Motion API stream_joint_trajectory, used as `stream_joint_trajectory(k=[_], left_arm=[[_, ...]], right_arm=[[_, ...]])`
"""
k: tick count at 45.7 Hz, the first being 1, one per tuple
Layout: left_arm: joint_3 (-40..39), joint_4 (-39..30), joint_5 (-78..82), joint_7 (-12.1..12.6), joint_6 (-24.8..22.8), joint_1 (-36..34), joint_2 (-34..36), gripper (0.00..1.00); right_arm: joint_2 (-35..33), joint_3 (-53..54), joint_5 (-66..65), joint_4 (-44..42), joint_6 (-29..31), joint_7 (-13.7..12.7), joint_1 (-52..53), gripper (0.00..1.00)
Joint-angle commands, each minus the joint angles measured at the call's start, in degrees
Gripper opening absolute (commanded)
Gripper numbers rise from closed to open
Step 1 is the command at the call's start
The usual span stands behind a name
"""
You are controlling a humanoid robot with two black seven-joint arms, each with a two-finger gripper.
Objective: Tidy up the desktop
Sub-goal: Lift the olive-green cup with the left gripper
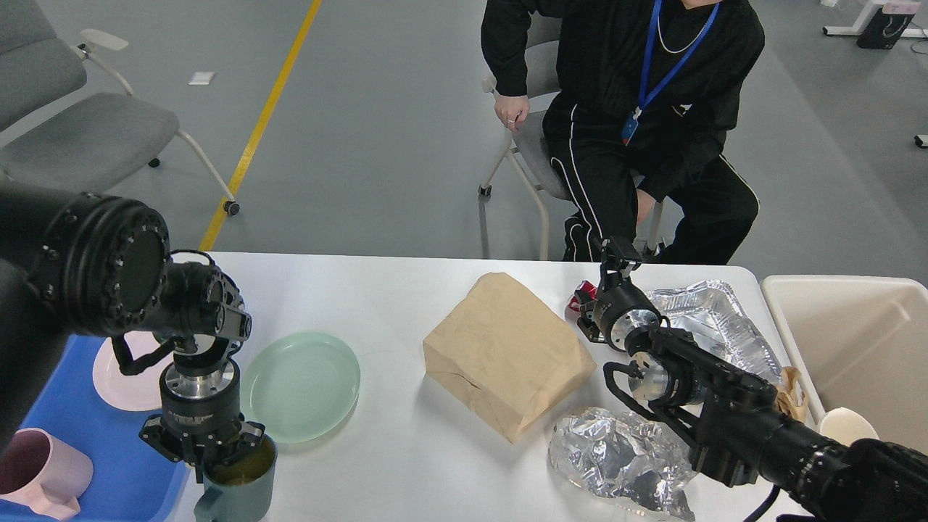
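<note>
The left gripper (217, 458) is clamped on the rim of a grey-green mug (235, 484) held upright above the desktop's (406, 449) 7 o'clock edge, handle pointing toward 7 o'clock. The blue tray (123, 471) lies just beside it at 9 o'clock, so the left arm is the nearer. The right gripper (615, 250), up at 1 o'clock, is wide open.

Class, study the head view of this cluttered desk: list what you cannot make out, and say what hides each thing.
- Left gripper: its own wrist covers the fingers at the green mug, so the grip is unclear.
- Right gripper: small, dark, end-on against the person's trousers.
- Red item: mostly behind the right wrist.
- Paper bag: closed, contents hidden.
- Pink mug: cut off by the frame edge.
</note>
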Motion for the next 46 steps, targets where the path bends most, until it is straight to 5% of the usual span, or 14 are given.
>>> stream_joint_trajectory(k=[1,13,23,32,46], left_arm=[[-0.2,-0.1,0.1,0.0,-5.8,-8.6,2.1,0.00],[-0.1,-2.3,0.2,-0.4,-6.2,-25.4,4.7,0.00],[0.6,-2.8,0.3,-0.3,-6.2,-31.1,10.3,0.00],[2.3,-2.0,0.3,-0.4,-6.2,-28.6,12.6,0.00],[2.3,8.2,0.4,-0.3,-6.2,-10.2,24.7,0.00]], right_arm=[[0.0,0.0,0.0,0.0,0.0,0.0,0.0,1.00],[0.0,0.0,0.0,0.0,0.0,0.0,0.0,1.00],[0.0,0.0,0.0,0.0,0.0,0.0,0.0,1.00],[0.0,0.0,0.0,0.0,0.0,0.0,0.0,1.00],[0.0,0.1,0.0,0.0,0.0,0.0,0.0,1.00]])
